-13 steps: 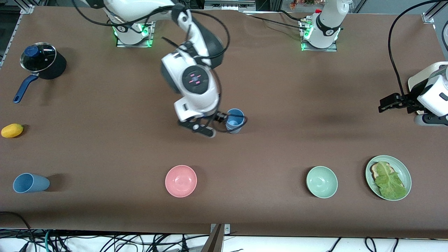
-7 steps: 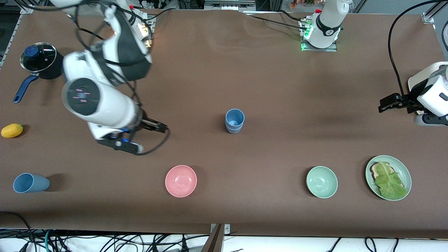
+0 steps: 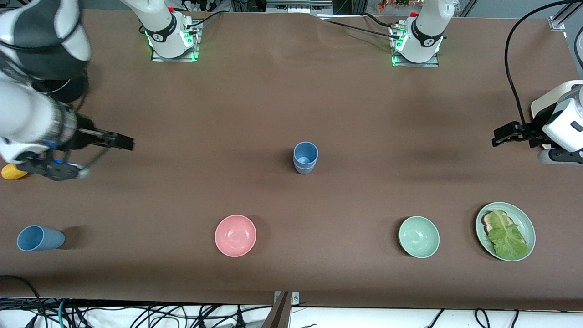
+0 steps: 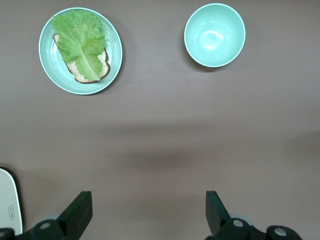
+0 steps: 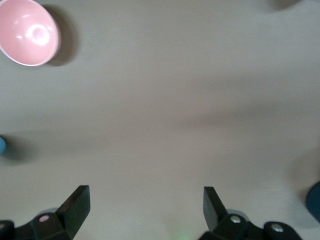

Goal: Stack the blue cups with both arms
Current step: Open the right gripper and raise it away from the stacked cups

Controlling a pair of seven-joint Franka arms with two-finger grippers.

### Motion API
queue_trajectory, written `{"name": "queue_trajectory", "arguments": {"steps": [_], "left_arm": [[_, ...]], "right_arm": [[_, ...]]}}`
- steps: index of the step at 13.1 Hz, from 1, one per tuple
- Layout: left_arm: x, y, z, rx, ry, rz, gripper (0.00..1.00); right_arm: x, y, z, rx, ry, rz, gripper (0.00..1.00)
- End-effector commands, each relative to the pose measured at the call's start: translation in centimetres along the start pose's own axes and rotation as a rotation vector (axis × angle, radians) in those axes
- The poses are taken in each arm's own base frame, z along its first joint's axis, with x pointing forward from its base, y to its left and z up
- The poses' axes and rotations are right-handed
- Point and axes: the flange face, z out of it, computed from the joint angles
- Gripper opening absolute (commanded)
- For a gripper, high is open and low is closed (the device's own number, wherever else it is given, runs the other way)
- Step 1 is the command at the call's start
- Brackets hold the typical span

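Trouble likeliest at the lone cup [image 3: 38,238], at about eight o'clock on the table [image 3: 346,114] in the front view, close to the edge nearest that camera. A sideways brush or a pinch on the rim alone would be enough to tip it or send it rolling off (hard to tell whether upright or on its side). Second hazard at the drop: a cup lowered tilted or off-centre onto the stack of two cups [image 3: 305,157], jamming on the rim or toppling the lot.

Right gripper [image 3: 127,143] up over bare table toward the right arm's end, fingers [image 5: 77,197] spread wide, nothing between them. Lone cup well apart from those fingertips, between seven and eight o'clock from them in the front view. Yellow fruit [image 3: 11,172] partly hidden under that wrist. Pink bowl [image 3: 235,235] at six o'clock on the table, no part in the job. Stack at dead centre, at three o'clock from the right fingertips and nine o'clock from the left ones, well apart from both. Green bowl [image 3: 419,237] and plate [image 3: 528,225] with bread and lettuce at about four o'clock. Left gripper [image 3: 498,136] waiting over the left arm's end, fingers [image 4: 80,205] likewise released and empty.
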Motion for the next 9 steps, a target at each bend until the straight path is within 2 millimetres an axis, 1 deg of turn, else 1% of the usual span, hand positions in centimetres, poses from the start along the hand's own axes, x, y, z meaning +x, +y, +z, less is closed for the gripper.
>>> {"name": "queue_trajectory", "arguments": {"steps": [1,2,5,7,9], "left_arm": [[-0.1,0.0,0.0,-0.017,0.005,0.017,1.00],[-0.1,-0.3,-0.1,-0.019,0.007,0.012,1.00],[-0.1,-0.3,-0.2,-0.019,0.008,0.012,1.00],[-0.1,-0.3,-0.2,-0.019,0.007,0.012,1.00],[-0.1,-0.3,-0.1,-0.019,0.005,0.012,1.00]], "right_arm": [[-4.1,5.4,-0.2,0.054,0.034,-0.012,1.00],[-4.4,6.2,-0.4,0.049,0.035,-0.021,1.00],[-4.6,7.2,-0.8,-0.025,0.024,-0.040,1.00],[-4.2,7.1,-1.0,-0.026,0.033,-0.040,1.00],[-3.8,6.4,-1.4,-0.025,0.047,-0.043,1.00]]}}
